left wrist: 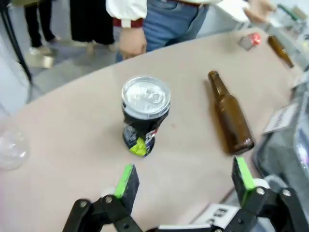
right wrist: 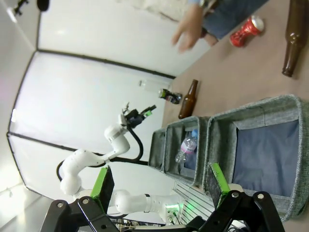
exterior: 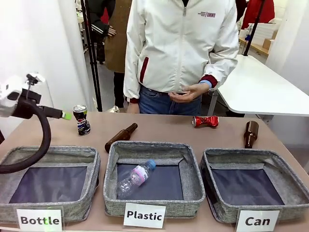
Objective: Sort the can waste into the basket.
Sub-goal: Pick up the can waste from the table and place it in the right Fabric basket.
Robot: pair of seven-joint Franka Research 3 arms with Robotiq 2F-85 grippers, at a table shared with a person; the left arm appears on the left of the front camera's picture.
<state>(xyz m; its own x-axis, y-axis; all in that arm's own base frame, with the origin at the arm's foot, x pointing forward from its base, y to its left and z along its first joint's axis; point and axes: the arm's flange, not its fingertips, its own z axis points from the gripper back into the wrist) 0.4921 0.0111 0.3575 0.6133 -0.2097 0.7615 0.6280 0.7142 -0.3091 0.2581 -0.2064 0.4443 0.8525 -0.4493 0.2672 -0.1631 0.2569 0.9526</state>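
A crushed dark blue-black can [exterior: 82,120] stands upright at the table's far left. My left gripper [exterior: 66,115] hovers just left of it. In the left wrist view the gripper [left wrist: 186,179] is open with the dark can [left wrist: 144,113] a short way ahead of its fingers, apart from them. The crushed red can [exterior: 205,121] lies at the far middle-right, below the person's hand [exterior: 188,92]. The basket signed "Can" [exterior: 241,153] sits front right with only its dark lining showing. My right gripper [right wrist: 159,181] hangs open off to the side of that basket [right wrist: 256,108], holding nothing.
One brown bottle [exterior: 120,137] lies behind the "Plastic" basket [exterior: 112,166], which holds a clear plastic bottle [exterior: 136,177]. Another brown bottle [exterior: 250,134] lies behind the "Can" basket. The "Bottle" basket [exterior: 91,169] sits front left. A person stands at the far edge.
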